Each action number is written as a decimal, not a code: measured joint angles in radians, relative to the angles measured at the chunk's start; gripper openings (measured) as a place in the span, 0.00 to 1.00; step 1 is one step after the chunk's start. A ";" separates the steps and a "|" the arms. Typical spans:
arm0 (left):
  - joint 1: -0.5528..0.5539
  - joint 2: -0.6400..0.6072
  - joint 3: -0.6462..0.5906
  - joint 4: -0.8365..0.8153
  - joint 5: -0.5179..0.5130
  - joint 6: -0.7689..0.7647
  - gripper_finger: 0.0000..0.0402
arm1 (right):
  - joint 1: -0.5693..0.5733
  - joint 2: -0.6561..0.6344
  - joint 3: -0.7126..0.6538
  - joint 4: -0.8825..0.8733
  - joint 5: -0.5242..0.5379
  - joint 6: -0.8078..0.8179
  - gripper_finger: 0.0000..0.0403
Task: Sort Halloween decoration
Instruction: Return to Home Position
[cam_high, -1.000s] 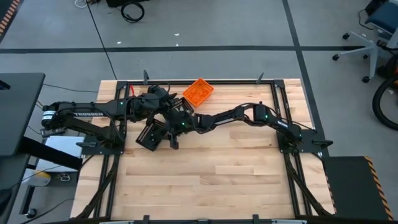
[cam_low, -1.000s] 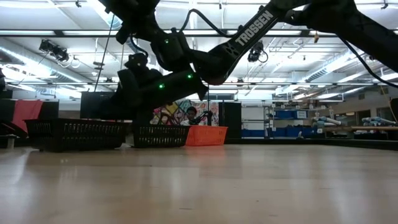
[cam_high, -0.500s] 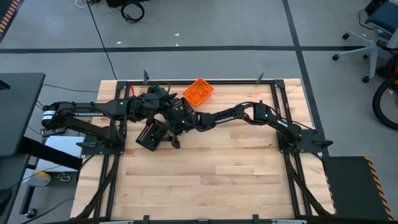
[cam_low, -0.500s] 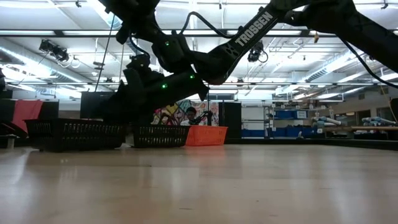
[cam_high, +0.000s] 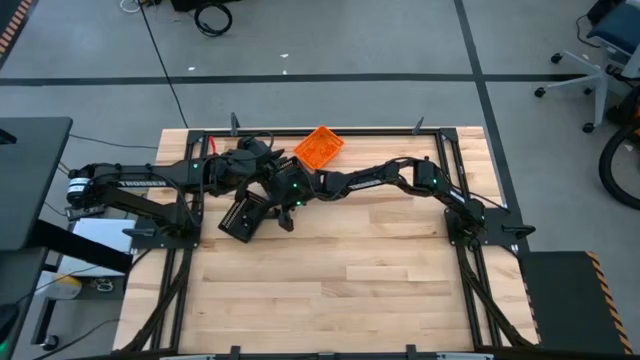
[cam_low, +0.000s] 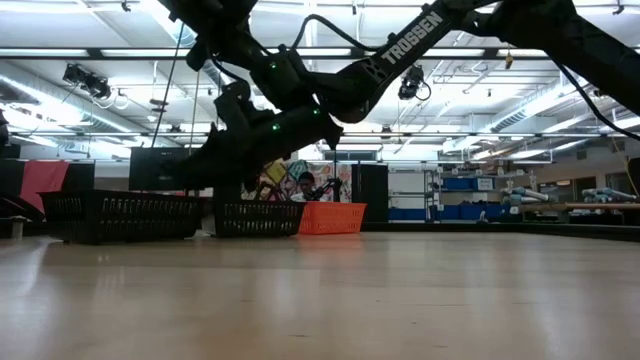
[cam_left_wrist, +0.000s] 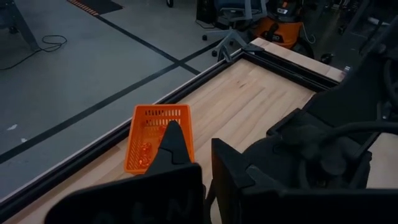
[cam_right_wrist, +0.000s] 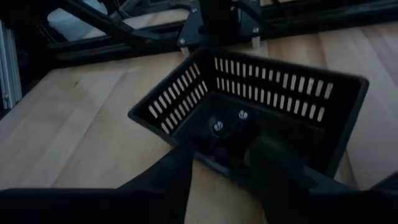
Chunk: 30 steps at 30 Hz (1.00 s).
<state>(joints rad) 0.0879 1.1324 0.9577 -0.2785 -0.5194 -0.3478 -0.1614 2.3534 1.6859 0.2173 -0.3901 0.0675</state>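
White block capitals TROSSEN run along the long link of my right arm (cam_low: 410, 38), seen in the low view, slanting upward with the link; a white wordmark sits on my left arm (cam_high: 135, 183) in the high view, too small to read; a painted wall panel (cam_low: 272, 184) far back in the room shows coloured shapes I cannot make out as letters; nothing legible in either wrist view.

Smooth, faintly glossy wood table (cam_high: 350, 270), matt slotted-plastic black tray (cam_right_wrist: 280, 93), slotted-plastic orange tray (cam_left_wrist: 155, 134), dark metal frame (cam_high: 380, 129).
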 joint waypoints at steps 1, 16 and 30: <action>0.000 0.000 0.000 0.000 0.000 0.000 0.00 | -0.001 0.000 0.000 -0.008 -0.001 -0.005 0.39; -0.001 -0.001 0.000 -0.001 0.006 0.000 0.00 | -0.031 -0.211 -0.378 0.184 0.064 -0.014 0.19; -0.001 -0.001 0.000 -0.002 0.004 0.000 0.00 | -0.075 -0.671 -0.973 0.342 0.261 0.049 0.19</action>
<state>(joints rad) 0.0872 1.1316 0.9577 -0.2806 -0.5156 -0.3481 -0.2359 1.6827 0.7129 0.5595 -0.1287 0.1169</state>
